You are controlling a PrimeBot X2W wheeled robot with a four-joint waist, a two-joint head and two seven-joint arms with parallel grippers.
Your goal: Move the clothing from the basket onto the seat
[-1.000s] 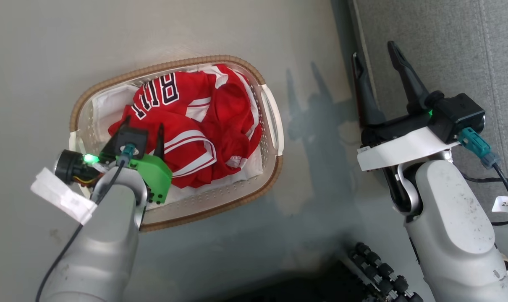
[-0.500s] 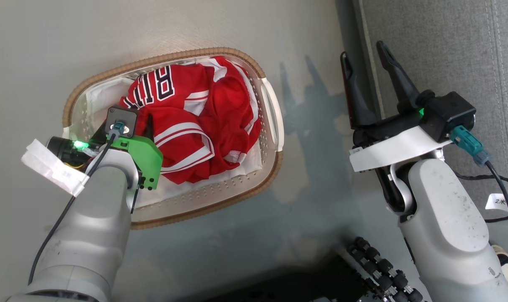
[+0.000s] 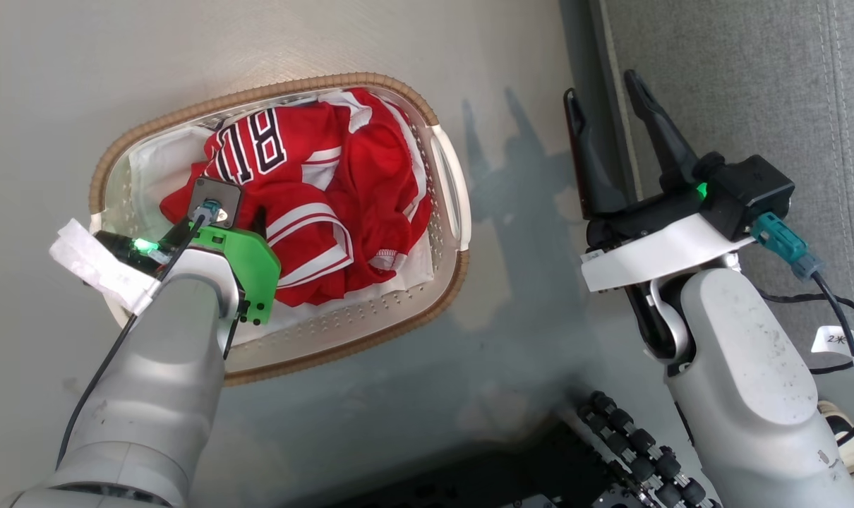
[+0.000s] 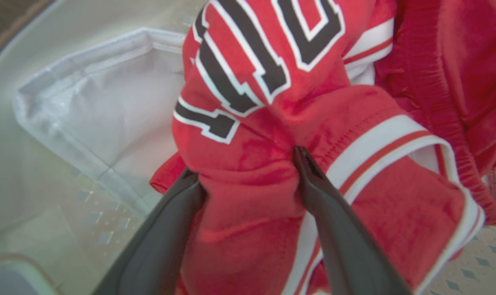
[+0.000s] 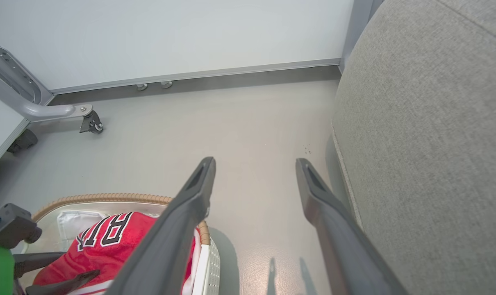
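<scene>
Left tool sits deep in the cloth: both fingertips straddle a fold of the jersey, ends in sight, and the black letters run off the top edge, not readable whole. From the head camera, the left forearm blots out the near corner of the basket rim. The shorts lie half buried under the jersey, the white sheet mostly covered. The seat is cut by the top and right edges. The writing on the cable tag starts with a 2.

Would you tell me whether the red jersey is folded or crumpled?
Crumpled: the jersey lies bunched in the basket, letters creased, a ridge of it inside the left pincer.
</scene>
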